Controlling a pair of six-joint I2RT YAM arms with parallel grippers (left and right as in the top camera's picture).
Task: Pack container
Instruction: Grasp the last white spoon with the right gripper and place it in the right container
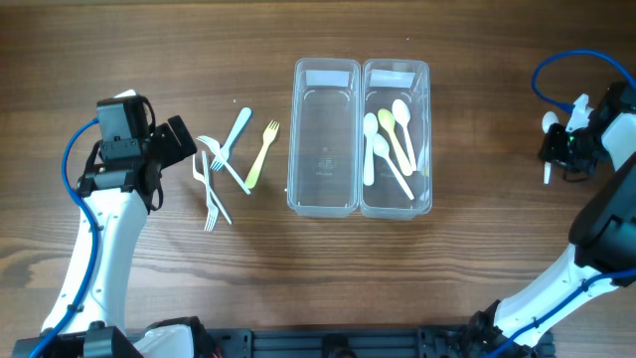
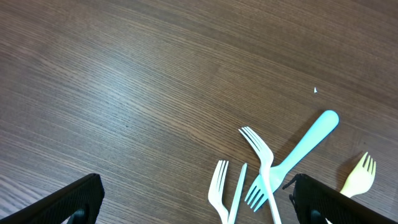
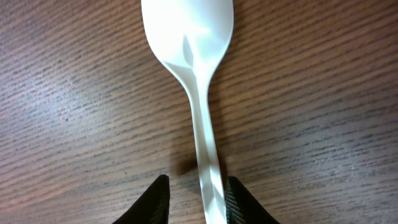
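Black right fingers (image 3: 158, 202) sit nearest the wrist camera. They straddle the handle of a white spoon (image 3: 189, 56) that lies flat on the wooden counter (image 3: 323, 93), its bowl toward 12 o'clock. These fingers are closing, not yet clenched. The 3 o'clock finger looks to be against the handle, while a strip of counter shows between the handle and the 9 o'clock finger.

From overhead, this spoon lies well apart from two clear containers, at their 3 o'clock. The right-hand container (image 1: 428, 149) holds several white and pale yellow spoons (image 1: 386, 149). The left-hand container (image 1: 295, 149) stands against it, side by side.

At their 9 o'clock lie a blue fork (image 2: 298, 152), a yellow fork (image 2: 359, 177) and white forks (image 2: 217, 186), the blue one crossing a white one. Left fingers (image 2: 74, 199) hang spread wide, released, just beside the forks at their 9 o'clock.
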